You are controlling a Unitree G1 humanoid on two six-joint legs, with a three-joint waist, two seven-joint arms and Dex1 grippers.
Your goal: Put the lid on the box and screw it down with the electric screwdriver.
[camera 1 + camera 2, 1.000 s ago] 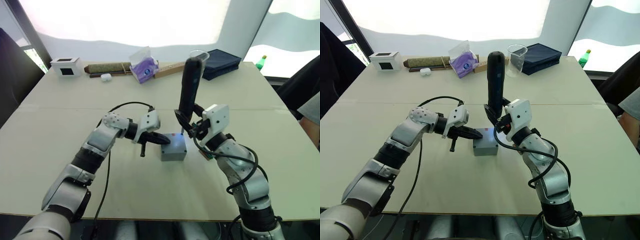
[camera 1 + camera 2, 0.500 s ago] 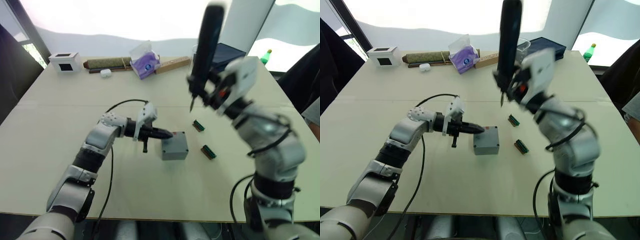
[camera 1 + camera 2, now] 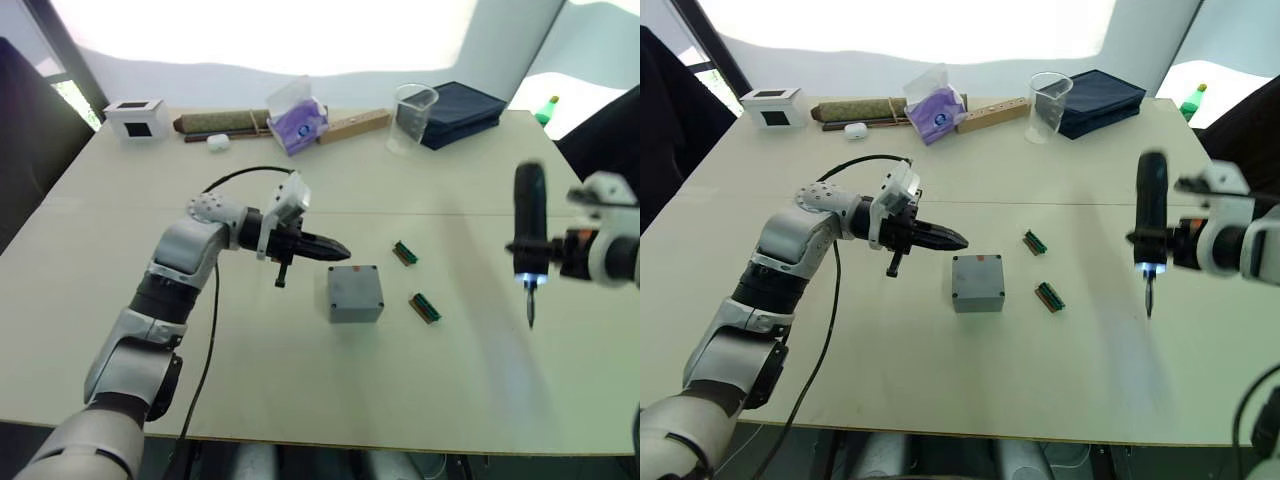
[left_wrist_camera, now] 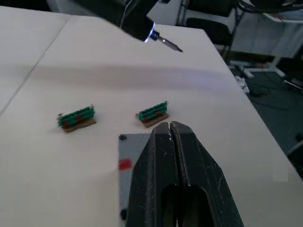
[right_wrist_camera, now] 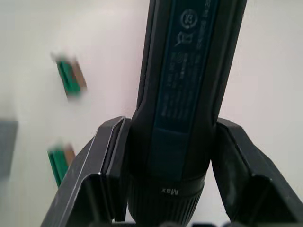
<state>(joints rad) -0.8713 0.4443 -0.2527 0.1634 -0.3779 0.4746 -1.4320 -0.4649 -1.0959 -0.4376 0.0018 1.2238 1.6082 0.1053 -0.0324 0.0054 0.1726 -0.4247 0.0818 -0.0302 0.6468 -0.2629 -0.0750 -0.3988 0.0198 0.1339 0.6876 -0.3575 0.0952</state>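
box: [image 3: 977, 283] mid-table, lid [image 3: 977, 271] looks already on

left gripper: [image 3: 952, 241] fingers pressed together, empty, just left of box

right gripper: [image 5: 165, 156] clamped around screwdriver [image 3: 1150, 222], far right, bit down, light on

progress: lid's placed; can't tell if any screws are in

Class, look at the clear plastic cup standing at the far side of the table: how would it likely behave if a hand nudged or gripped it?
The clear cup looks thin-walled and seems empty, so it is probably light and would slide or tip at a nudge. It stands tall on a narrower base, which favours tipping. Thin plastic would likely flex under a firm squeeze.
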